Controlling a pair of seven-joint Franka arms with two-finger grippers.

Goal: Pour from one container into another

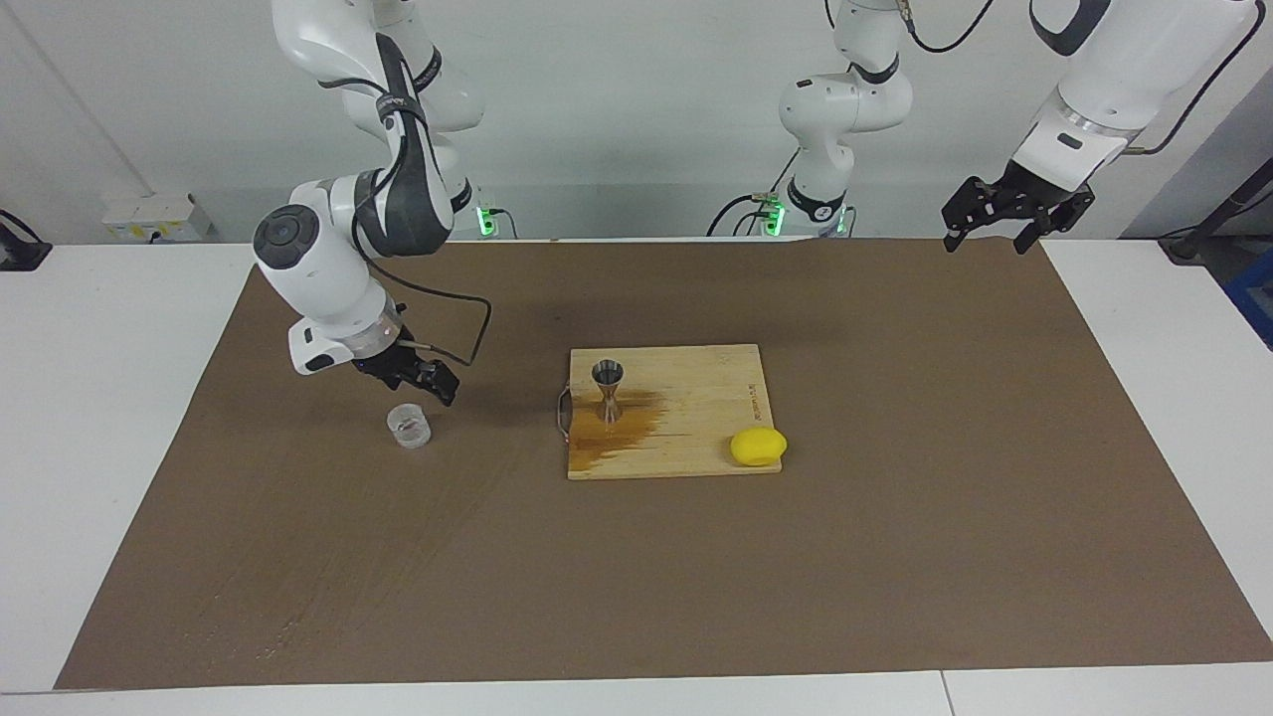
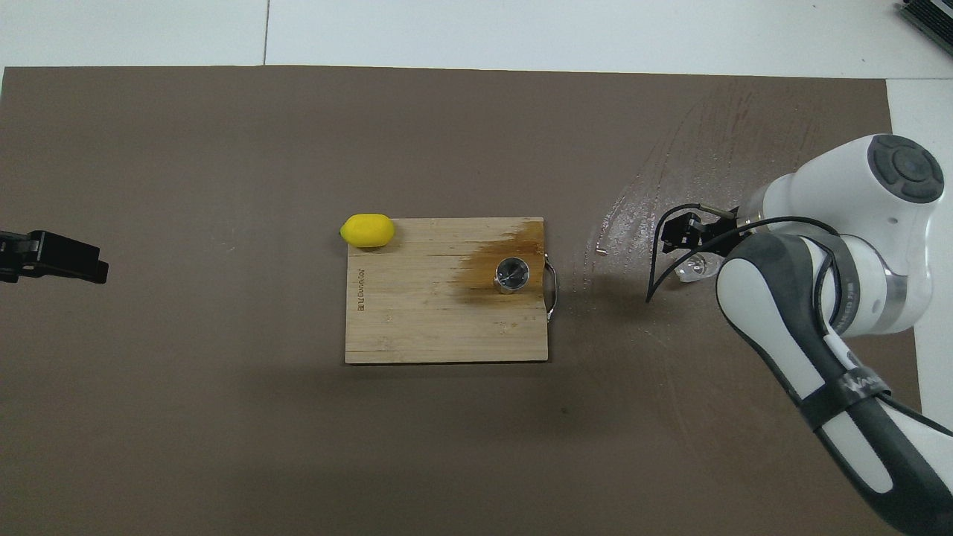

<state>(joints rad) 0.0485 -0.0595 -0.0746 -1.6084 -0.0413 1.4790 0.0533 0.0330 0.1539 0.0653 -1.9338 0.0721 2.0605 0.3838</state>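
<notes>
The clear cup [image 1: 409, 426] stands upright on the brown mat toward the right arm's end of the table; in the overhead view the cup [image 2: 694, 269] is partly hidden by the arm. My right gripper [image 1: 423, 388] [image 2: 681, 242] hovers just over the cup, open and apart from it. The steel jigger [image 1: 608, 390] [image 2: 511, 274] stands upright on the wooden cutting board [image 1: 696, 398] [image 2: 432, 320], on a dark wet stain. My left gripper [image 1: 1000, 224] [image 2: 52, 257] waits open and empty in the air at the left arm's end.
A yellow lemon [image 1: 758, 447] [image 2: 367, 230] lies at the board's corner farther from the robots. The board has a metal handle [image 1: 563, 413] on the side toward the cup. Wet streaks [image 2: 670, 149] mark the mat around the cup.
</notes>
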